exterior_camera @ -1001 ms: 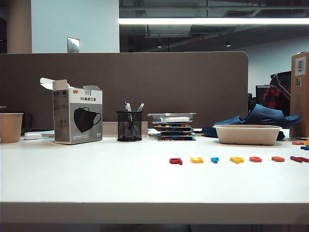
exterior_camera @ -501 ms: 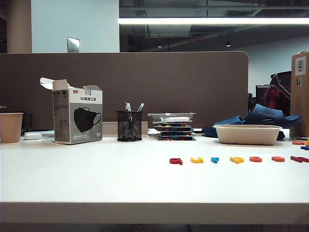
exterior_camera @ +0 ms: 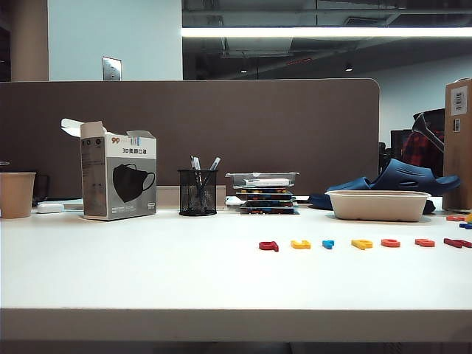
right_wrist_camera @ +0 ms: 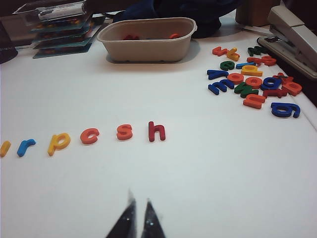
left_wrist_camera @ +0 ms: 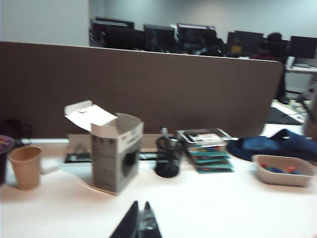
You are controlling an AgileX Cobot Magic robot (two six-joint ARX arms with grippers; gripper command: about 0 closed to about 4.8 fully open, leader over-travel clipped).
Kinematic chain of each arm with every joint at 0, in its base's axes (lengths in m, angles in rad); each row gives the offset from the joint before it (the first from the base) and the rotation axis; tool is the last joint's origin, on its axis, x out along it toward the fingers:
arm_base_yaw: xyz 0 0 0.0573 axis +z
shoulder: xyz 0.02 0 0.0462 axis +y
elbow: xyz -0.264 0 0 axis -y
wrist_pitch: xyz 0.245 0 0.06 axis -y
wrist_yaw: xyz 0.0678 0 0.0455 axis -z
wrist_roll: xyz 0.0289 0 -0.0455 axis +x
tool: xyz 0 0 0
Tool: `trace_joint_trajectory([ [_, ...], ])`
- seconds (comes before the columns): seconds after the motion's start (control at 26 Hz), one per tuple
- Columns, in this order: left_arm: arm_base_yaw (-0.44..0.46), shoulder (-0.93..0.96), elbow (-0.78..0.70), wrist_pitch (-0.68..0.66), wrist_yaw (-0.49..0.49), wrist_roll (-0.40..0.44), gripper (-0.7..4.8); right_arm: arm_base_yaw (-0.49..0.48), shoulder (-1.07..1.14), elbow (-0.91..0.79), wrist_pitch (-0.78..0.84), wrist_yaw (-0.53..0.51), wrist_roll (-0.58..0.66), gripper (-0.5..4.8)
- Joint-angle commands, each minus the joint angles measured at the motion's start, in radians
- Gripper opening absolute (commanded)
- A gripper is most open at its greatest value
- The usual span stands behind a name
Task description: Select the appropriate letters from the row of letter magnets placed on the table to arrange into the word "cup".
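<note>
Plastic letter magnets [exterior_camera: 361,243] sit in a row right of centre on the white surface [exterior_camera: 147,273]: light, stiff, thin, likely slippery. Pinch across strokes. Left claw [left_wrist_camera: 140,224] and right claw [right_wrist_camera: 137,220] both pinched shut, empty, hovering near side.

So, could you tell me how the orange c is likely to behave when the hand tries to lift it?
The orange c lies flat and thin on the smooth white table, so it probably slides if nudged. It looks like stiff, light plastic, unlikely to roll.

Probably office: desk partition [exterior_camera: 192,133], monitors [left_wrist_camera: 163,37].
</note>
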Motion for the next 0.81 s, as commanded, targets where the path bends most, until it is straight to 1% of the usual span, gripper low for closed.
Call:
trace_joint_trajectory([
  [0.04,0.000,0.091,0.154,-0.125,0.082,-0.069,-0.05,0.000,-0.010,0.000,0.015,0.001,-0.003,0.23],
  [0.27,0.000,0.311,0.472,-0.341,0.239,-0.140,-0.05,0.000,-0.010,0.000,0.016,0.001,-0.003,0.23],
  [0.39,0.000,0.419,0.628,-0.453,0.309,-0.146,-0.05,-0.001,-0.010,0.000,0.016,0.001,-0.003,0.23],
  [0.46,0.000,0.484,0.721,-0.521,0.346,-0.168,-0.05,0.000,-0.010,0.000,0.016,0.001,-0.003,0.23],
  [0.5,0.000,0.538,0.798,-0.578,0.391,-0.189,-0.05,0.000,-0.010,0.000,0.016,0.001,-0.003,0.23],
  [0.58,0.000,0.602,0.890,-0.652,0.431,-0.217,-0.05,0.000,-0.010,0.000,0.016,0.001,-0.003,0.23],
  [0.62,0.000,0.660,0.970,-0.720,0.454,-0.241,-0.05,0.000,-0.010,0.000,0.016,0.001,-0.003,0.23],
  [0.69,-0.001,0.709,1.040,-0.772,0.473,-0.261,-0.05,0.000,-0.010,0.000,0.016,0.002,-0.003,0.23],
  [0.73,-0.032,0.748,1.093,-0.792,0.476,-0.313,-0.05,-0.001,-0.010,0.000,0.016,0.002,-0.003,0.23],
  [0.81,-0.102,0.792,1.139,-0.789,0.473,-0.332,-0.05,-0.001,-0.010,0.000,0.015,0.002,-0.003,0.23],
])
